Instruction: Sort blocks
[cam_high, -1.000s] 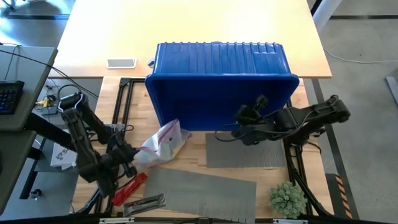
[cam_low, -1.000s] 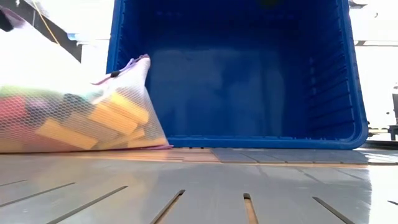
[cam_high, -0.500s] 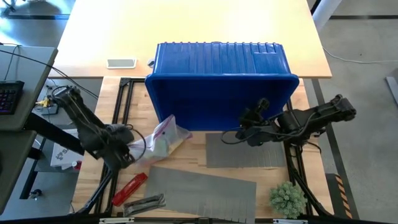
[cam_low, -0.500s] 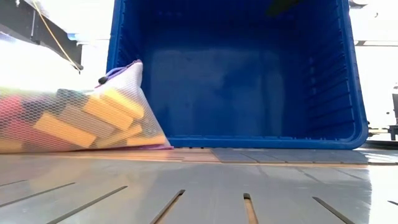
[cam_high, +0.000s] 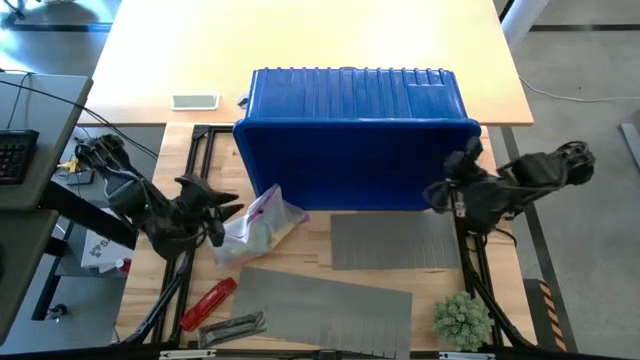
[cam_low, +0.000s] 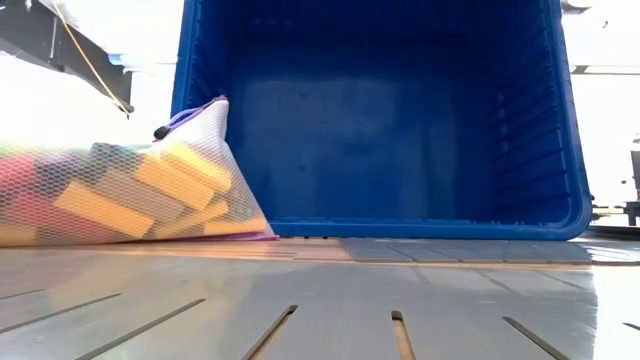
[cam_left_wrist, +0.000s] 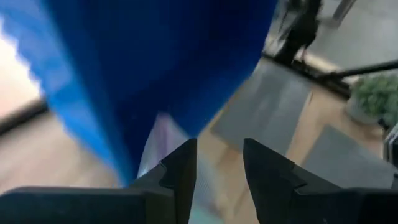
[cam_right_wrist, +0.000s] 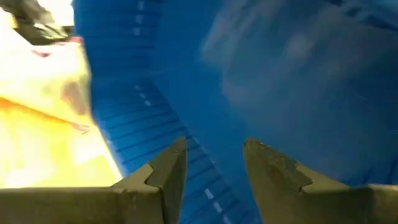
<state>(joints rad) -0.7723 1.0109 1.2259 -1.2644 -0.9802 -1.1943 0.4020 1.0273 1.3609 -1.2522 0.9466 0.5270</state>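
Note:
The blocks (cam_low: 110, 205) lie packed inside a white mesh bag (cam_high: 262, 222) with a purple edge. The bag rests on its side on the wooden table, in front of the left part of the blue bin (cam_high: 355, 140), which is tipped onto its side with its mouth toward the near edge. My left gripper (cam_high: 228, 208) is open and hovers just left of the bag; in the left wrist view (cam_left_wrist: 217, 149) the bag (cam_left_wrist: 163, 140) shows beyond its fingers. My right gripper (cam_high: 432, 192) is open and empty at the bin's right front corner; in the right wrist view (cam_right_wrist: 214, 146) it faces the bin's wall.
A red cylindrical tool (cam_high: 208, 302) and a small metal piece (cam_high: 232, 325) lie near the front left. Two grey slotted mats (cam_high: 325, 310) (cam_high: 392, 240) cover the near half of the table. A green plant (cam_high: 462, 318) stands at the front right. A phone (cam_high: 195, 101) lies on the far desk.
My left gripper has swung from beside the red tool toward the far edge and now points right at the bag. My right gripper has drawn back toward the table's right edge, away from the bin's mouth. The bag's raised end has sunk a little.

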